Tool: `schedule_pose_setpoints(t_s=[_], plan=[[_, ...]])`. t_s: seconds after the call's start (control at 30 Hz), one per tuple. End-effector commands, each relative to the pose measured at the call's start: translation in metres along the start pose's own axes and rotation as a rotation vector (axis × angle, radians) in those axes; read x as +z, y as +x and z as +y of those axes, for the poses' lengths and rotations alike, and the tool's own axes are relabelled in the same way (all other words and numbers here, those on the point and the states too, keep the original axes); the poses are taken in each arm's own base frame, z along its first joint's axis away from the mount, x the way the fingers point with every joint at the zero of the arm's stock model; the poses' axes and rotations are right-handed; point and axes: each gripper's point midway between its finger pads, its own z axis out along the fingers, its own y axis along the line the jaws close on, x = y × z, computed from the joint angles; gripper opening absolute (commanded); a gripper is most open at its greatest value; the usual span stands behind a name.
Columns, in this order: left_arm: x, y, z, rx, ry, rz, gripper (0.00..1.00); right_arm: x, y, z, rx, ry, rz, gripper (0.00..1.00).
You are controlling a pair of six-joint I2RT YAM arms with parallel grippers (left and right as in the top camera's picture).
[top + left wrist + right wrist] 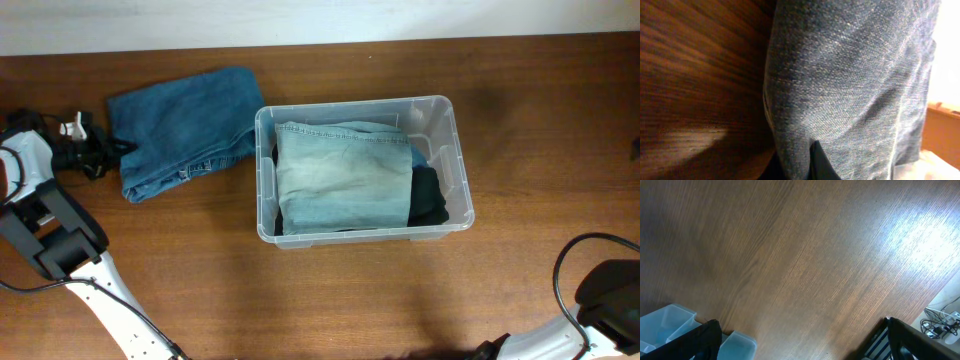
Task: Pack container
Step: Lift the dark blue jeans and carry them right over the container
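The clear plastic container [447, 110] stands at the table's middle. Inside it a folded light-blue pair of jeans [345, 175] lies on top, with a dark garment [428, 195] beside it on the right. A darker blue pair of jeans [185, 125] lies folded on the table left of the container. My left gripper [108, 150] is at the left edge of those jeans; in the left wrist view a fold of the denim [840, 75] is pinched in the left gripper [797, 167]. My right gripper [805, 350] stands open over bare wood, with nothing in it.
The left arm [50, 230] runs along the table's left side. The right arm's base [605, 290] sits at the bottom right corner. Pale blue plastic shapes [670, 325] and cables [940, 325] show at the edges of the right wrist view.
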Motion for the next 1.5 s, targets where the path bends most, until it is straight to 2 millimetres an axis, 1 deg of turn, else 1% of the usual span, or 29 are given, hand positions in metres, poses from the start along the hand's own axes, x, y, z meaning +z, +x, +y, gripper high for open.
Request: schedule_pose_setpoints(t_s=[0.0, 0.07, 0.1, 0.13, 0.27, 0.3, 0.33, 0.4, 0.5, 0.57, 0.6, 0.67, 0.77, 0.8, 0.83, 0.9, 0.93, 1.1, 1.13, 1.3, 1.37, 1.47], plan=[[0.002, -0.003, 0.018, -0.055, 0.054, 0.008, 0.01, -0.008, 0.002, -0.002, 0.000, -0.003, -0.016, 0.98], [-0.022, -0.015, -0.005, -0.029, 0.130, -0.036, 0.01, -0.008, 0.002, -0.003, 0.000, -0.003, -0.016, 0.98], [-0.038, -0.022, -0.019, -0.008, 0.159, -0.062, 0.01, -0.008, 0.002, -0.002, 0.000, -0.003, -0.016, 0.99], [-0.048, -0.026, -0.027, 0.004, 0.169, -0.077, 0.01, -0.008, 0.002, -0.002, 0.000, -0.003, -0.016, 0.98], [-0.098, -0.036, -0.075, 0.089, 0.184, -0.155, 0.01, -0.008, 0.002, -0.003, 0.000, -0.003, -0.016, 0.98], [-0.112, -0.036, -0.091, 0.123, 0.183, -0.179, 0.01, -0.007, 0.002, -0.002, 0.000, -0.003, -0.016, 0.98], [-0.120, -0.036, -0.100, 0.142, 0.183, -0.193, 0.01, -0.008, 0.002, -0.002, 0.000, -0.003, -0.016, 0.98], [-0.149, -0.033, -0.133, 0.215, 0.182, -0.248, 0.01, -0.008, 0.002, -0.002, 0.000, -0.003, -0.016, 0.98], [-0.177, -0.024, -0.171, 0.258, 0.189, -0.304, 0.01, -0.008, 0.002, -0.003, 0.000, -0.003, -0.016, 0.98], [-0.193, -0.014, -0.201, 0.297, 0.205, -0.334, 0.01, -0.008, 0.002, -0.002, 0.000, -0.003, -0.016, 0.98], [-0.201, -0.005, -0.220, 0.333, 0.227, -0.346, 0.01, -0.008, 0.002, -0.002, 0.000, -0.003, -0.016, 0.98], [-0.210, 0.009, -0.249, 0.368, 0.262, -0.351, 0.01, -0.008, 0.002, -0.002, 0.000, -0.003, -0.016, 0.98], [-0.217, 0.035, -0.290, 0.436, 0.294, -0.345, 0.01, -0.008, 0.002, -0.003, 0.000, -0.003, -0.016, 0.98], [-0.218, 0.047, -0.307, 0.472, 0.302, -0.343, 0.01, -0.008, 0.002, -0.002, 0.000, -0.003, -0.016, 0.98], [-0.218, 0.056, -0.318, 0.498, 0.308, -0.339, 0.01, -0.007, 0.002, -0.002, 0.000, -0.003, -0.016, 0.98], [-0.218, 0.081, -0.350, 0.568, 0.327, -0.329, 0.01, -0.008, 0.002, -0.002, 0.000, -0.003, -0.016, 0.98], [-0.218, 0.092, -0.362, 0.593, 0.334, -0.325, 0.01, -0.008, 0.002, -0.002, 0.000, -0.003, -0.016, 0.98], [-0.223, 0.161, -0.435, 0.763, 0.408, -0.310, 0.01, -0.008, 0.002, -0.003, 0.000, -0.003, -0.016, 0.98], [-0.223, 0.174, -0.447, 0.782, 0.414, -0.312, 0.01, -0.008, 0.002, -0.002, 0.000, -0.003, -0.016, 0.98], [-0.223, 0.235, -0.487, 0.877, 0.416, -0.319, 0.01, -0.007, 0.002, -0.002, 0.000, -0.003, -0.016, 0.98], [-0.219, 0.260, -0.500, 0.894, 0.435, -0.294, 0.01, -0.008, 0.002, -0.002, 0.000, -0.003, -0.016, 0.98], [-0.205, 0.295, -0.516, 0.884, 0.463, -0.226, 0.01, -0.008, 0.002, -0.002, 0.000, -0.003, -0.016, 0.98]])
